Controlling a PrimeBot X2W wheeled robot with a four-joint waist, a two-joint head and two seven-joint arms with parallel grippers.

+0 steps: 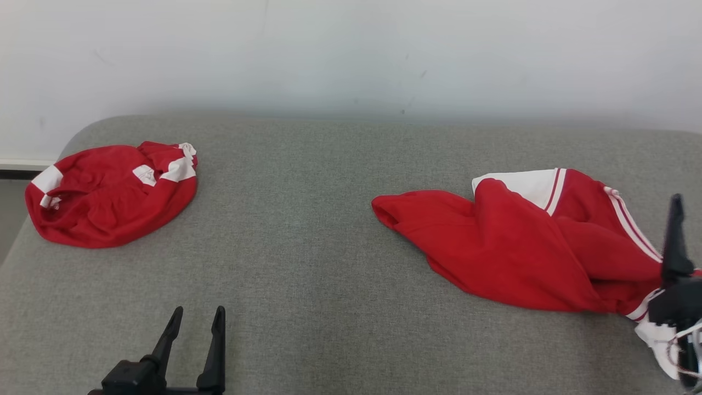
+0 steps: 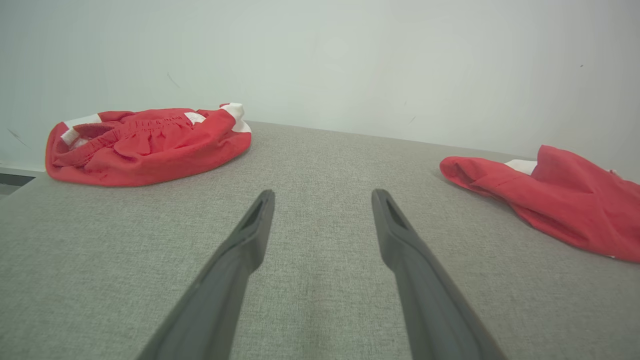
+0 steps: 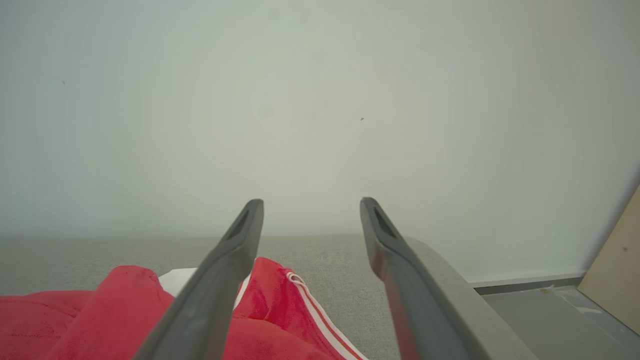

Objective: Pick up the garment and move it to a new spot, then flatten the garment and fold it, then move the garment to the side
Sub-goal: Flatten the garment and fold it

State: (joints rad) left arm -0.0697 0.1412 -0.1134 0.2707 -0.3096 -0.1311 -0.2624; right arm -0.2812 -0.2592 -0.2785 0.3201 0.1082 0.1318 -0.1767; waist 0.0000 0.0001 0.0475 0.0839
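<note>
R gripper [image 3: 310, 204]: long dark fingers spread wide, nothing betw. them. Head view has it at 4 o'clock, at the near-right end of the crumpled red cloth garment w/ white panel + white side stripes [image 1: 510, 247], which lies at 3 o'clock. Contact w/ cloth: can't tell. In R wrist view the garment sits at 7 o'clock, behind one finger. L gripper [image 1: 198, 310]: fingers wide apart too, empty, at 7 o'clock in head view over the grey woven fabric surface [image 1: 329, 247], well apart from both clothes. Rounded red-and-white cloth bundle [image 1: 109, 192] at 10 o'clock, nr the surface's far-left corner. Plain white wall [image 1: 351, 55] at 12 o'clock.
</note>
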